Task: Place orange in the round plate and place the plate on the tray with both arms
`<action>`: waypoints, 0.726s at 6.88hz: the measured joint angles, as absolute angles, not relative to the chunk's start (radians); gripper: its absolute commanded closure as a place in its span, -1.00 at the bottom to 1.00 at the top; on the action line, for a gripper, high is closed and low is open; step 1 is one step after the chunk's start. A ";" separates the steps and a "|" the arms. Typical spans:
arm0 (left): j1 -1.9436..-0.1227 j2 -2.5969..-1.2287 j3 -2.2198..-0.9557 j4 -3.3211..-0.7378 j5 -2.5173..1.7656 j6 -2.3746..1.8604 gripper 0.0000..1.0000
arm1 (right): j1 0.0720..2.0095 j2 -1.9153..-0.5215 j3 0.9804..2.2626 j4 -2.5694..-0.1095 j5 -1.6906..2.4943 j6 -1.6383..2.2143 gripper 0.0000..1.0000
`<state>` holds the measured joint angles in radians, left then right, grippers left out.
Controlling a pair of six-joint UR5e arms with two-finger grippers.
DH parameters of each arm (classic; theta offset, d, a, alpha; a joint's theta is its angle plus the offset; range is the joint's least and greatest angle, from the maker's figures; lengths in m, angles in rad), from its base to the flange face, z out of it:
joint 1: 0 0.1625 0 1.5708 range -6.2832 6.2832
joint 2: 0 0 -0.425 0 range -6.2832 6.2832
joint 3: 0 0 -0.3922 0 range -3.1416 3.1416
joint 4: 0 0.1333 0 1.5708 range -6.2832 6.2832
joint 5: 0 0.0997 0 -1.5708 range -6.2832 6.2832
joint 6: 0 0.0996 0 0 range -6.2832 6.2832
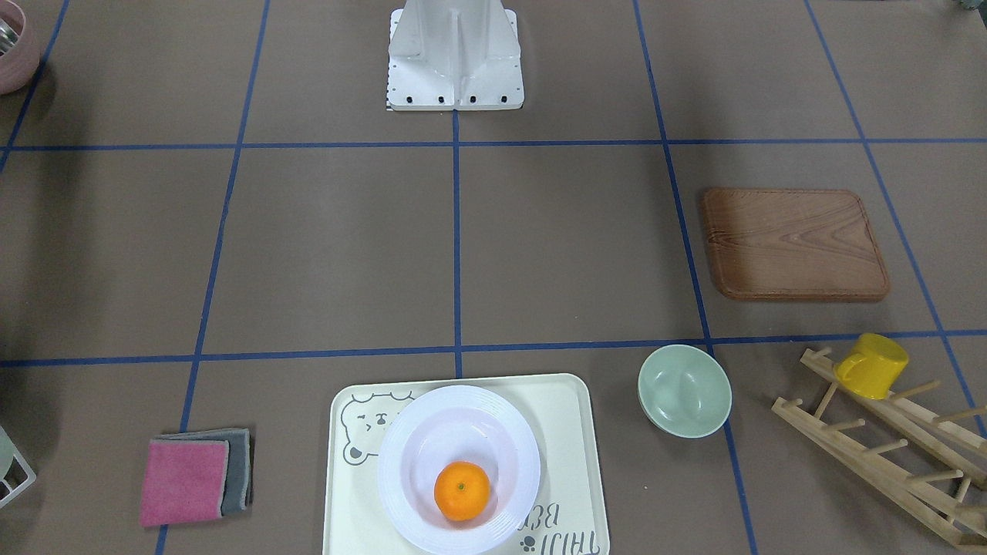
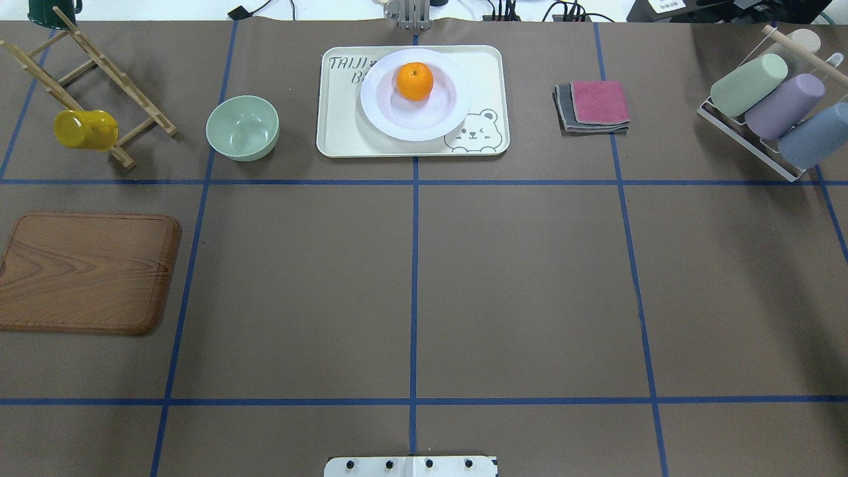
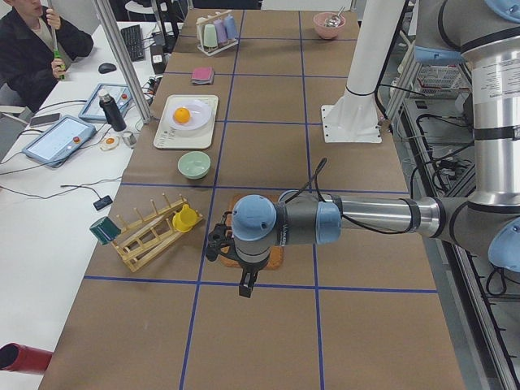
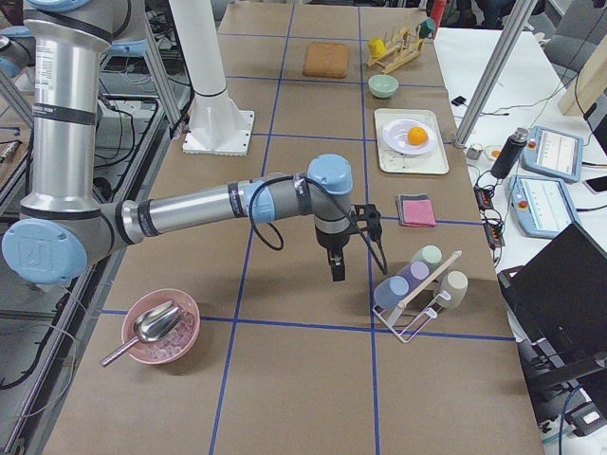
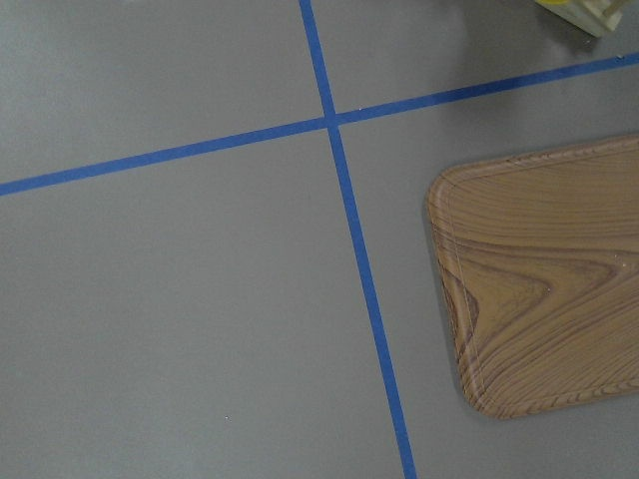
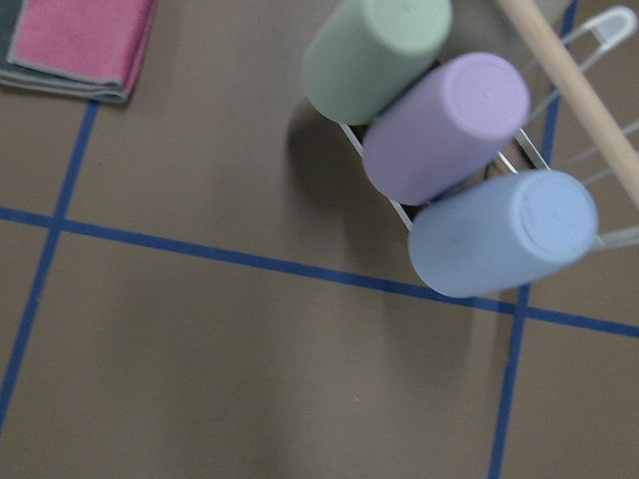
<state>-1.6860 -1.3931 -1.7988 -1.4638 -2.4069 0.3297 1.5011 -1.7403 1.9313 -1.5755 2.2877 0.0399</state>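
1. Orange (image 2: pixel 415 81): one. It lies in the well of the round plate, on the side nearer the table's operator edge.
2. Round plate (image 2: pixel 397 132): one, white with a ridged rim. It sits flat on the tray and covers the tray's middle.
3. Tray (image 2: pixel 338 136): one, cream with a bear drawing in one corner. It lies at the middle of the table's operator edge.
4. Arms: two.
   - The left arm (image 3: pixel 374 218) reaches out over the table's left end.
   - The right arm (image 4: pixel 190 216) reaches out over the right end.
   - Both are well apart from the tray.
5. Left gripper (image 3: pixel 246 286): one, pointing down above the table beside the wooden board. Its jaws are open.
6. Right gripper (image 4: pixel 337 268): one, pointing down near the wire rack. Its jaws are open too.
7. Pale-green bowl (image 2: pixel 242 127): one, empty, just beside the tray's left short edge.
8. Wooden board (image 2: pixel 86 271): one, bare, at the table's left end.
9. Wooden peg rack (image 2: pixel 99 63): one, at the left operator corner, carrying two mugs, one yellow and one dark green.
10. Folded cloths (image 2: pixel 598 101): two, pink over grey, to the right of the tray.
11. Wire rack (image 2: pixel 742 136): one, at the right operator corner. It holds four tumblers (image 2: pixel 748 83): green, lilac, blue and off-white.
12. Pink bowl (image 4: pixel 161 327): one, with one metal scoop inside, at the right end near the robot-side edge.
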 measured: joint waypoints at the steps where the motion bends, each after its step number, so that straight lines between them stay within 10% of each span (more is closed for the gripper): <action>1: -1.686 -1.392 -1.798 -1.464 -2.407 0.330 -0.98 | 1.526 -1.773 1.930 -1.574 2.296 0.023 -1.00; 5: -1.686 -1.390 -1.793 -1.464 -2.406 0.329 -0.98 | 1.544 -1.809 1.889 -1.569 2.299 0.013 -1.00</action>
<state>-1.6864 -1.3903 -1.7933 -1.4644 -2.4061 0.3288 1.5443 -1.8094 1.8893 -1.5694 2.2987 0.0135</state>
